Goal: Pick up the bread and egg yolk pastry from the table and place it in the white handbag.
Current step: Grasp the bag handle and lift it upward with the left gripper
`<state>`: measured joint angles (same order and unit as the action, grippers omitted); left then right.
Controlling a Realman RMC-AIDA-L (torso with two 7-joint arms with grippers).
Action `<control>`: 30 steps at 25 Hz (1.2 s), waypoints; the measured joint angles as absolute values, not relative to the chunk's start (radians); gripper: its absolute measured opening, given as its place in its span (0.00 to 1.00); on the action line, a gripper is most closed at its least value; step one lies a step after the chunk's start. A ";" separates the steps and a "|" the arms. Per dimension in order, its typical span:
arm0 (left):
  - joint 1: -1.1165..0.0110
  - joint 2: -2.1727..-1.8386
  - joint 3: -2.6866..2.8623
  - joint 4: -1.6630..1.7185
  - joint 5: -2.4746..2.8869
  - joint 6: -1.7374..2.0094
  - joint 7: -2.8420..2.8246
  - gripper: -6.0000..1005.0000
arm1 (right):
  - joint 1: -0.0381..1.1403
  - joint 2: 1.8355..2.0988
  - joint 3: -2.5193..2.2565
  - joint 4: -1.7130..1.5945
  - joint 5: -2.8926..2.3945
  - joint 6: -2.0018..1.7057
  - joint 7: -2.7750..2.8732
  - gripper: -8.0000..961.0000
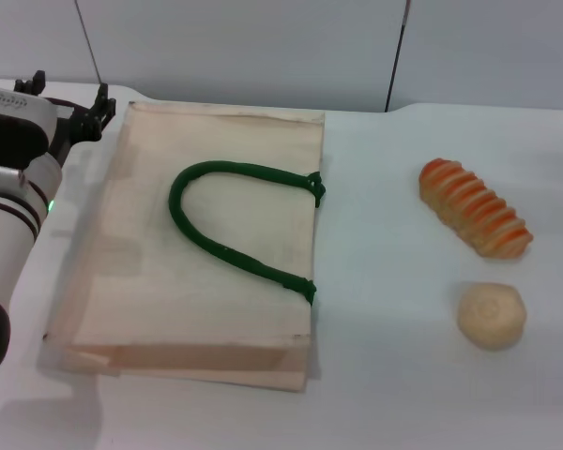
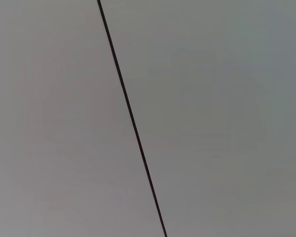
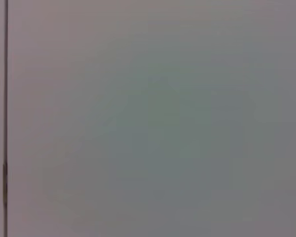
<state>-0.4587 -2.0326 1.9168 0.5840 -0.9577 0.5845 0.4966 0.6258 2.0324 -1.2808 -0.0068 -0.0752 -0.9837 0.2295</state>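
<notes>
I see the white bench [image 1: 394, 394] filling most of the frame. The handbag [image 1: 206, 253] lies flat at centre left. My left gripper [image 1: 70, 108] sits at the upper left edge; it is open. The bread [image 1: 474, 208] lies at right, the pastry [image 1: 491, 316] just below it.

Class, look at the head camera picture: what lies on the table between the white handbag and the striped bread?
Nothing: in the head view only bare white table separates the white handbag from the bread.
</notes>
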 joint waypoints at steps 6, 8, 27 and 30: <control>-0.459 -2.032 1.918 0.589 -0.958 0.586 0.496 0.84 | 0.633 2.032 -1.281 -0.005 -0.075 -0.964 0.222 0.80; -0.459 -2.032 1.917 0.589 -0.959 0.587 0.496 0.84 | 0.636 2.032 -1.281 -0.006 -0.075 -0.948 0.223 0.80; -0.445 -2.031 1.918 0.647 -0.959 0.591 0.493 0.83 | 0.638 2.031 -1.272 -0.008 -0.071 -0.940 0.227 0.80; -0.424 -2.025 1.921 0.704 -0.955 0.556 0.493 0.82 | 0.636 2.031 -1.272 -0.008 -0.069 -0.940 0.227 0.80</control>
<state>-0.4237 -2.0251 1.9206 0.7036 -0.9550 0.5564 0.4930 0.6365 2.0309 -1.2716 -0.0076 -0.0695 -0.9400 0.2271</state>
